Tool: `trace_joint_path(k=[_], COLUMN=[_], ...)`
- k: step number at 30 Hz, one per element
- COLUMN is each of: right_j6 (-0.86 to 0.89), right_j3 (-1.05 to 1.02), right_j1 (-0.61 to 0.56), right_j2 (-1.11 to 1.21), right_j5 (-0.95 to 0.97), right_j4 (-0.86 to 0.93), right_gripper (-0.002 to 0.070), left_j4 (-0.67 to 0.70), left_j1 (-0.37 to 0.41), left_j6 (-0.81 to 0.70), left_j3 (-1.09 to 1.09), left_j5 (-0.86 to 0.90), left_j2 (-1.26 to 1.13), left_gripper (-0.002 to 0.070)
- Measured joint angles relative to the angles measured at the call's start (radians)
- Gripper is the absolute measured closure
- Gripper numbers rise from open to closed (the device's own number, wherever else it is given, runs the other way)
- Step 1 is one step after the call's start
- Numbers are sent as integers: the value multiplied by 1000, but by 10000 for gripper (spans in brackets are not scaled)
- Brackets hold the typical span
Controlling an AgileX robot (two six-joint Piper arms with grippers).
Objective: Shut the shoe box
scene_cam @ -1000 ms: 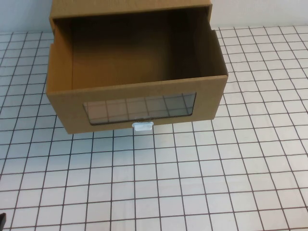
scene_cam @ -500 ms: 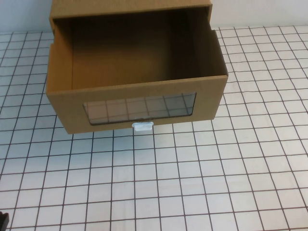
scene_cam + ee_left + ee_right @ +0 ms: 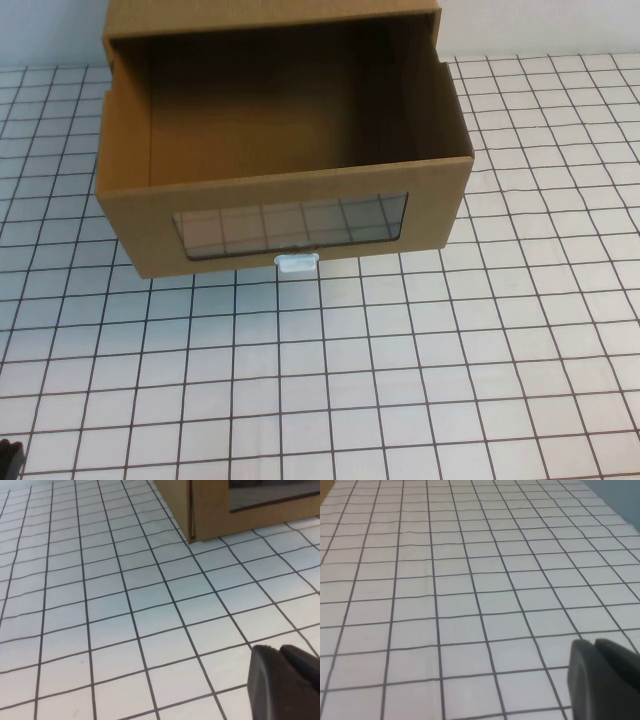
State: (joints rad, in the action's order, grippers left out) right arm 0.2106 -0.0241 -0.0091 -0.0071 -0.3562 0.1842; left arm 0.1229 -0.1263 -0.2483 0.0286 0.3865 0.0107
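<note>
I can read no text, label, brand or number anywhere. The shoe box shows bare brown cardboard, its white pull tab is blank, and the gridded table carries only plain black lines.

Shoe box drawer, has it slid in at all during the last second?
No. The shoe box keeps its white pull tab on the same line of the grid table; drawer still pulled out.
</note>
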Motion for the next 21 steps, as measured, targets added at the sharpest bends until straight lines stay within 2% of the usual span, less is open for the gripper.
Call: trace_joint_path(k=[5,10,21], right_j6=[0,0,0], right_j3=[0,0,0], right_j1=[0,0,0], right_j2=[0,0,0], right_j5=[38,210,945], right_j4=[1,3,18], right_gripper=[689,689,690], left_j4=[2,31,88], left_j1=[0,0,0], left_j6=[0,0,42], left_j3=[0,0,0], left_j5=[-38,-123,-552], left_j2=[0,0,0], left_gripper=[679,679,679])
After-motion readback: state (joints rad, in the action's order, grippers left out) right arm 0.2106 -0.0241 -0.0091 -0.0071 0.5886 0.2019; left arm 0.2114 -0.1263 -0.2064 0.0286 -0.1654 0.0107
